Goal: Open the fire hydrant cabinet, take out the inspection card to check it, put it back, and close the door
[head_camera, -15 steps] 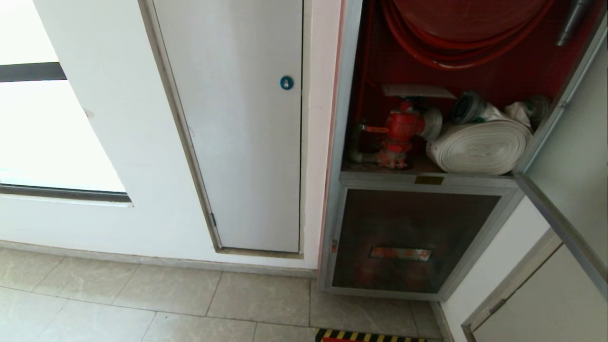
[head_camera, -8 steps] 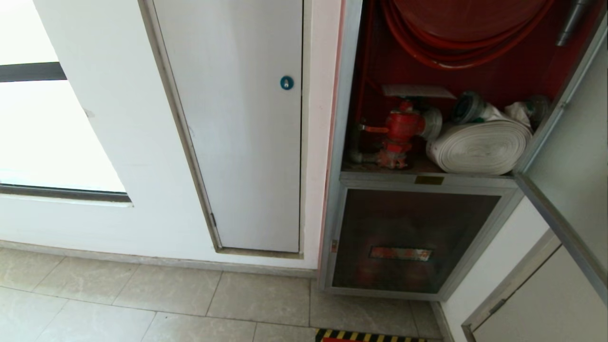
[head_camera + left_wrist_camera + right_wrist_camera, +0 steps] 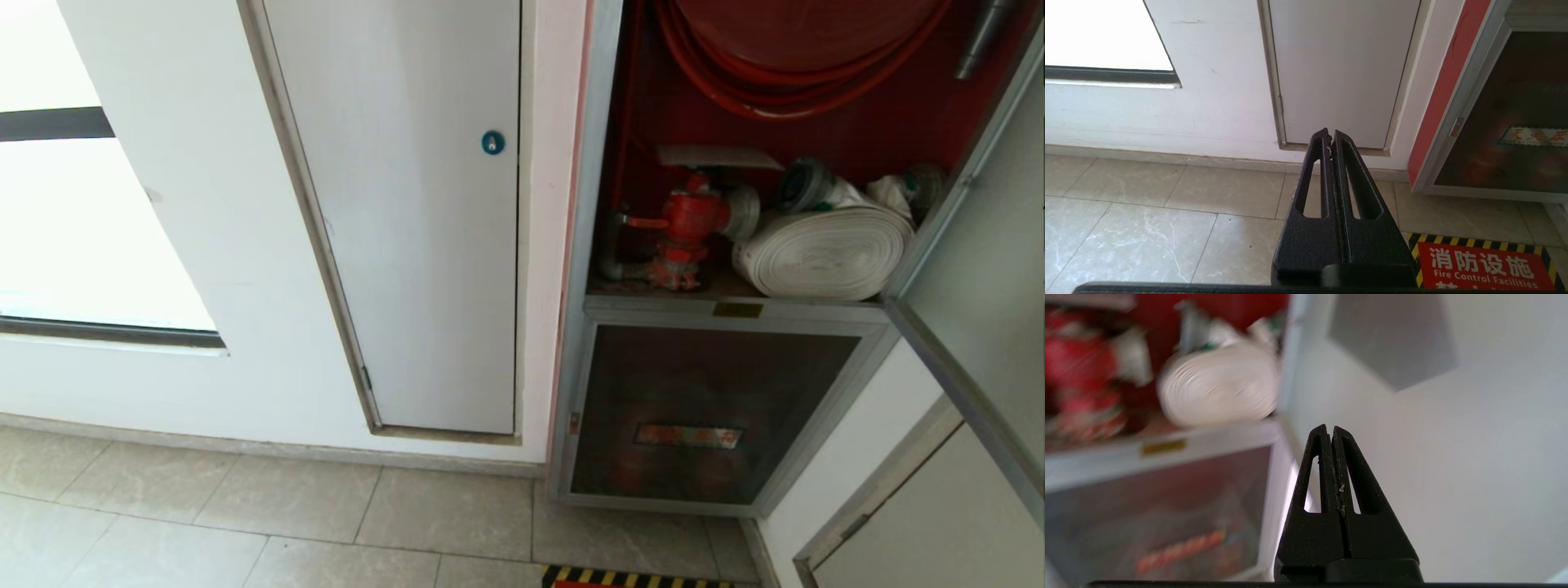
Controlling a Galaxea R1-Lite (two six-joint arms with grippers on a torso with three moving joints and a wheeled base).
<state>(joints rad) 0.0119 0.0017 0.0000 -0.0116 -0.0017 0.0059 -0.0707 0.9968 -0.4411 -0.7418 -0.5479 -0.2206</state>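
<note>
I find the fire hydrant cabinet [image 3: 739, 310] standing open, its door [image 3: 980, 269] swung out to my right. No inspection card shows in any view, so I cannot place it. I judge the step in hand to be either fetching the card or closing up. The right gripper [image 3: 1331, 430] faces the door's inner side, fingers pressed together, empty. The left gripper [image 3: 1330, 134] is likewise closed, empty, parked above the floor.

"消防设施 Fire Control Facilities" on floor sign [image 3: 1484, 267]
</note>
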